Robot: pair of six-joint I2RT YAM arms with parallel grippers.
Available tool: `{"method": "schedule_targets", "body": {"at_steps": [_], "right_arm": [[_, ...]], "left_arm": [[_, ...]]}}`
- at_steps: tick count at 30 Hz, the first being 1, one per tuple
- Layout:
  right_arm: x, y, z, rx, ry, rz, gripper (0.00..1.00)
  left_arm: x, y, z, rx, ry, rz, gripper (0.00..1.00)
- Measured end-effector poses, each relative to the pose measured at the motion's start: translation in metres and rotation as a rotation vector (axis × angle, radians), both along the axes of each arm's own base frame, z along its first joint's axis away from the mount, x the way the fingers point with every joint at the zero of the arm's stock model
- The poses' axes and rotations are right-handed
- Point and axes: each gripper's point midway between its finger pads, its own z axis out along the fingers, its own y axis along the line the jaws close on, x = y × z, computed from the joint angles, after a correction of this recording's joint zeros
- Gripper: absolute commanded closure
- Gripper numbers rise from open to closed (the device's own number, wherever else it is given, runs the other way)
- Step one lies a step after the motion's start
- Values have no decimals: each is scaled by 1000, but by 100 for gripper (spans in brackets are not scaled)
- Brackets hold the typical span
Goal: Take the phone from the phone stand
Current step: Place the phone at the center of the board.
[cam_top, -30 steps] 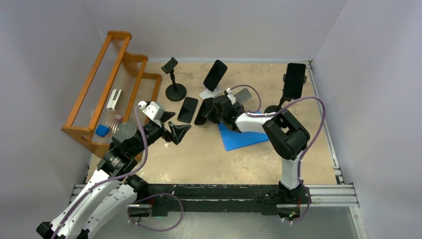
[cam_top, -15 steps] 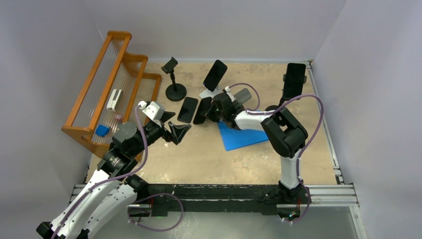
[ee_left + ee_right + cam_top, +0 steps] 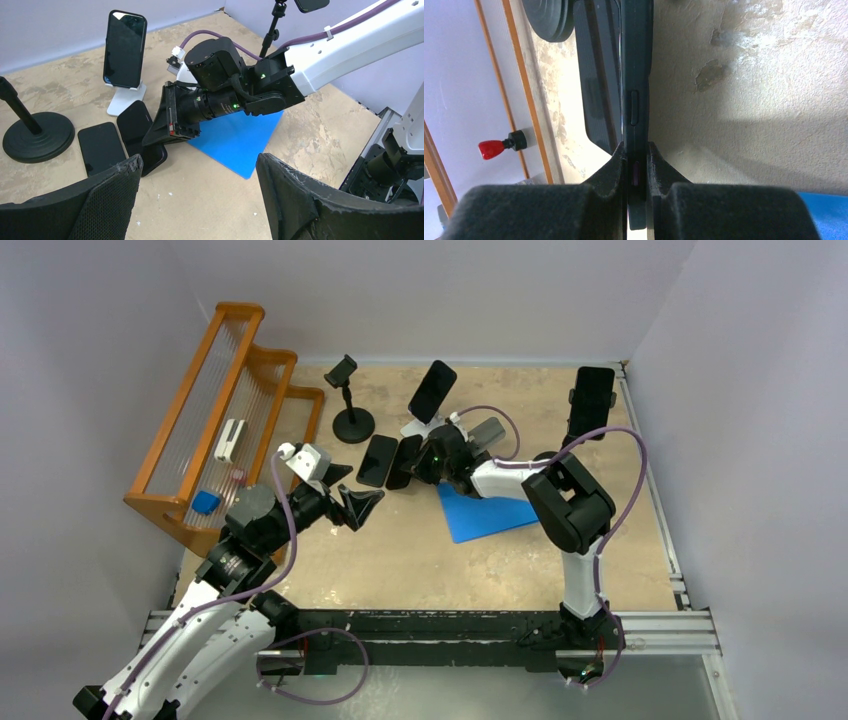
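Black phone [image 3: 636, 75] looks freed already, pinched in our right claw [image 3: 636, 150] down at the tabletop [image 3: 749, 75], left claw [image 3: 197, 182] gaping; we just need to release.

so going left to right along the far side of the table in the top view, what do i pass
orange wooden rack → empty black round-based phone stand → leaning black phone on its white stand → raised black phone at the far right

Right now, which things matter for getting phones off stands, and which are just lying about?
Job: right fingers, shut on the held phone; white-stand phone; black-stand phone.
Lying about: blue mat; wooden rack; flat phone; empty stand.
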Motion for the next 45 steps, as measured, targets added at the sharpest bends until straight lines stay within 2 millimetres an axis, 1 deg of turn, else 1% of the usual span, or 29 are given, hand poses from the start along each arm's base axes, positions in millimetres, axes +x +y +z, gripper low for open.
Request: {"method": "schedule_targets", "body": {"at_steps": [4,8,11,15,21,30,35,40,45], "right_arm": [[0,0,0,1,2,2,87],[0,0,0,3,3,4,78],[0,0,0,3,3,6,70],[-1,1,1,4,2,16,64],[-1,1,0,0,2,20,61],[1,-4,-2,-14,1,20,59],[0,-10,-8,-35,10,17,58],[-2,-20,-19,-68,22,6,58],[-3,-25,-19,-71,19,-1,57]], "left_arm": [[0,0,0,0,0,0,18],[0,0,0,0,0,0,18],[0,0,0,0,0,0,18],[0,0,0,0,0,0,18],[0,0,0,0,0,0,18],[0,0,-1,1,2,0,18],[1,0,-1,3,4,0,18],[1,-1,-2,4,6,0,18],[1,-1,-3,6,8,0,18]]}}
